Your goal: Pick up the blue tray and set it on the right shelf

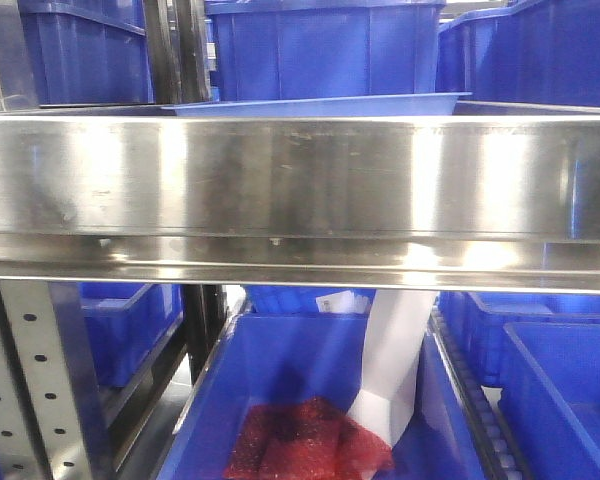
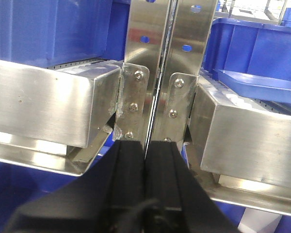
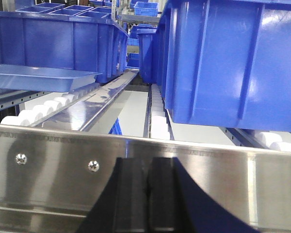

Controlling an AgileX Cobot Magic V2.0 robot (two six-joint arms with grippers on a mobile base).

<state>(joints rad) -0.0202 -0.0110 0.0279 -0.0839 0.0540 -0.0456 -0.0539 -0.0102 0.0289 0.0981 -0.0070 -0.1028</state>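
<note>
Black and matte, the left pincer point(image 2: 145, 160) shows two flat fingers pressed together with only a hairline seam between them; it is clenched on nothing and sits just before the paired steel uprights point(image 2: 167, 73), which are fastened with screwed corner plates. The right pincer point(image 3: 145, 189) is likewise clenched empty, its black fingers side by side in front of the brushed stainless front rail point(image 3: 63, 160) of the right shelf point(image 1: 300, 190); whether they touch the rail cannot be told.

The blue tray point(image 3: 39, 76) is a shallow, glossy light-blue plastic piece with a flared rim. It rests on the right shelf, on the white rollers point(image 3: 43, 109) behind the front rail, towards the left of the right wrist view, apart from both pincers. In the front view its rim shows just above the rail.

Deep, darker blue bins point(image 3: 233, 58) with ribbed walls stand on the same shelf level beside and behind the tray. Below the shelf, a lower blue bin point(image 1: 310, 400) holds a red mesh item point(image 1: 305, 440) and a white sheet point(image 1: 395, 370) leaning upright.
</note>
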